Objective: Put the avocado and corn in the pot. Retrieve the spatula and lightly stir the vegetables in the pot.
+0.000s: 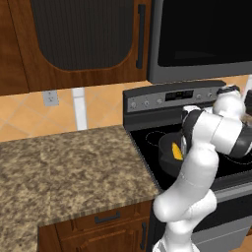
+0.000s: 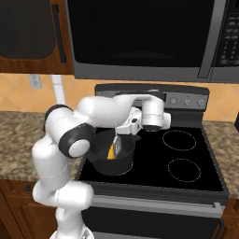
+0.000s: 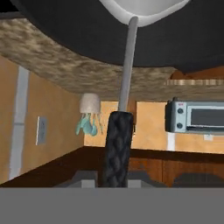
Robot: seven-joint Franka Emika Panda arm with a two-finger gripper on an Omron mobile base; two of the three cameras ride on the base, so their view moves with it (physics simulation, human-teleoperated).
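1. No brand or label can be read; the writing on the stove panel (image 2: 186, 100) is too small.
2. The gripper (image 2: 122, 135) is clamped on the spatula (image 3: 120, 131), above the pot (image 2: 111, 158).
3. The corn (image 2: 111, 151) lies inside the pot; the avocado is possibly hidden.
4. The pot sits near the stove's front left edge, beside the counter (image 1: 64, 172).
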